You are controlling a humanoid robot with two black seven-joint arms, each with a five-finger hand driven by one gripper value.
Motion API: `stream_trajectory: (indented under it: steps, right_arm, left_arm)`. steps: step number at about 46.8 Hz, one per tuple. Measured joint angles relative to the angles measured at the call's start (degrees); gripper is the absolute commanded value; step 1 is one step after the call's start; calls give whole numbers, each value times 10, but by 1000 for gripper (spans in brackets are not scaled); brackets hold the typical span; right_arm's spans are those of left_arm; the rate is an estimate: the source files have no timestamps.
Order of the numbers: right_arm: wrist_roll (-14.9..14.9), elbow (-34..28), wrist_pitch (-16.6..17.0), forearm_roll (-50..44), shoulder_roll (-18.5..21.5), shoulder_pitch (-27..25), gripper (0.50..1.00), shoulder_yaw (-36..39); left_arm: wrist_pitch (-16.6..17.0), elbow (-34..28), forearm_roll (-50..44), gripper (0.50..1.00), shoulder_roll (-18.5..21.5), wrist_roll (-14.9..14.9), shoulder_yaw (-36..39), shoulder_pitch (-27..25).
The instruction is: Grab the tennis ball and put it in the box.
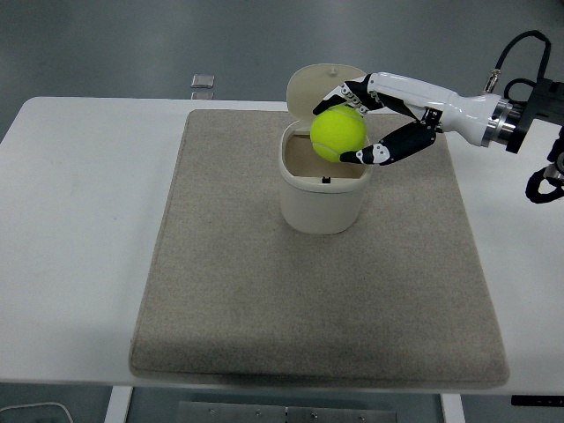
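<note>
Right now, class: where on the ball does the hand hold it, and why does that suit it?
The right hand pinches the ball across its middle from the right, thumb below and fingers above. A round ball is probably held best on opposite sides.

You have the box (pixel 322 189) on the mat (pixel 264 291), ball (pixel 338 134) above its opening, in the right hand (pixel 374 123).

A white table (pixel 79 220) filled most of the view, its near edge running along the bottom. A grey-beige mat (pixel 264 291) with rounded corners lay flat on its middle, reaching nearly to the near edge. Beyond the table's far edge, on the dark grey-green floor (pixel 132 44), sat a small pale square object (pixel 203 82), too small to identify.
</note>
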Motion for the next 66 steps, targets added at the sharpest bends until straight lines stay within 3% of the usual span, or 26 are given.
stream_trajectory:
  steps: [7, 12, 35, 40, 66]
  right_arm:
    - [-1, -4, -4, -1, 1, -5, 619, -2]
    - [-1, -4, -5, -1, 6, -6, 729, -8]
    - [-1, -10, -16, -5, 13, -25, 758, -15]
    - [-1, -10, -17, -6, 11, -25, 874, -15]
    - [2, -9, -6, 1, -1, -25, 893, -8]
  left_arm:
    - [0, 0, 0, 992, 0, 0, 0, 0]
    - [0, 0, 0, 992, 0, 0, 0, 0]
    - [0, 0, 0, 992, 0, 0, 0, 0]
    - [0, 0, 0, 992, 0, 0, 0, 0]
    - [0, 0, 0, 992, 0, 0, 0, 0]
